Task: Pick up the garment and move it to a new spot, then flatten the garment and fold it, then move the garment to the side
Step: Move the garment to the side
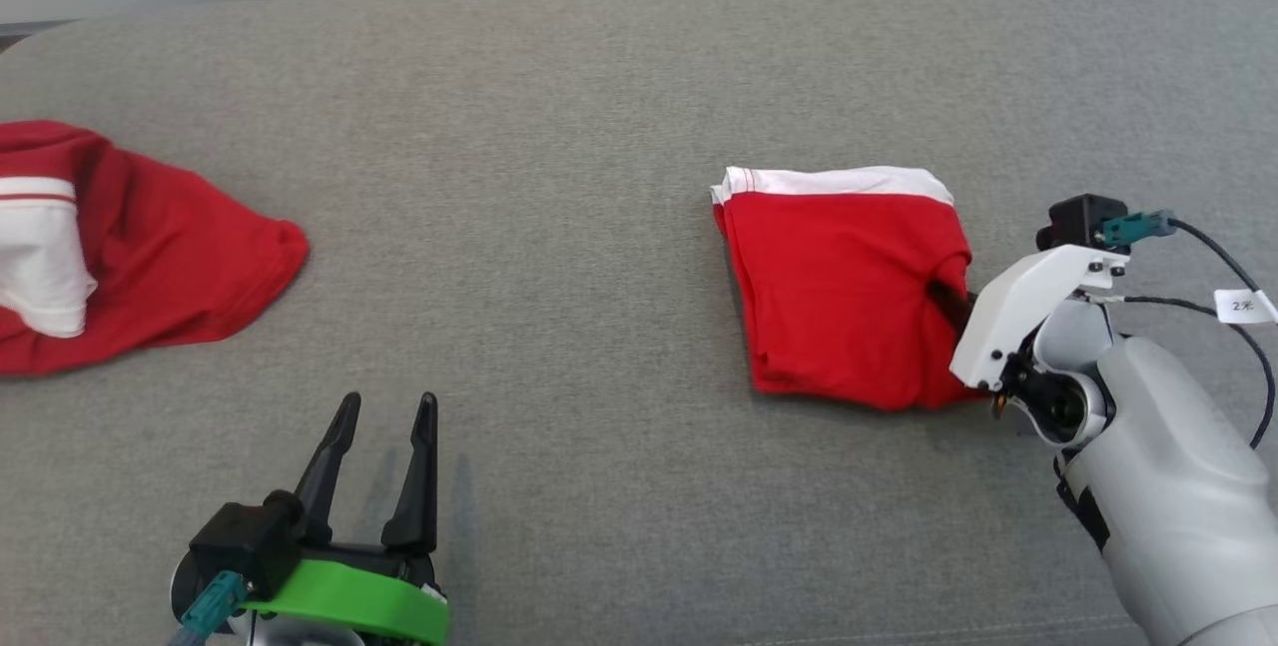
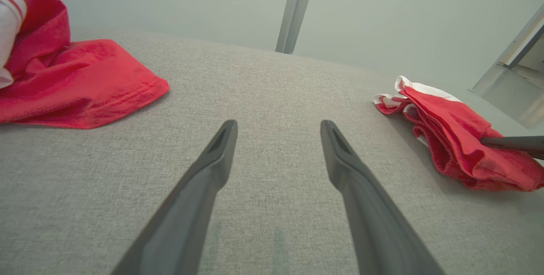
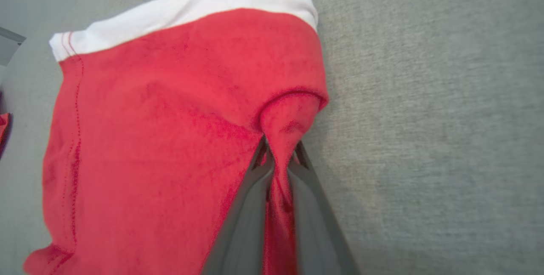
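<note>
Pinching a raised ridge at the right edge of the folded red cloth garment with a white band (image 1: 839,287), the right gripper (image 3: 278,151) has both dark fingers clamped on the fabric. That garment lies right of centre on the grey woven fabric surface (image 1: 559,127). The left gripper (image 1: 384,416) hovers front left, fingers apart. A crumpled red-and-white garment (image 1: 150,267) lies far left, well apart.

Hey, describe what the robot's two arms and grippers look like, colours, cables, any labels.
Left gripper: two long, dark, tapering fingers on a black base with a bright green collar and a teal plug. Right gripper: the same dark fingers, a white angular cover, a black block with a teal connector, black cables, a white tag and a pale grey forearm.
</note>
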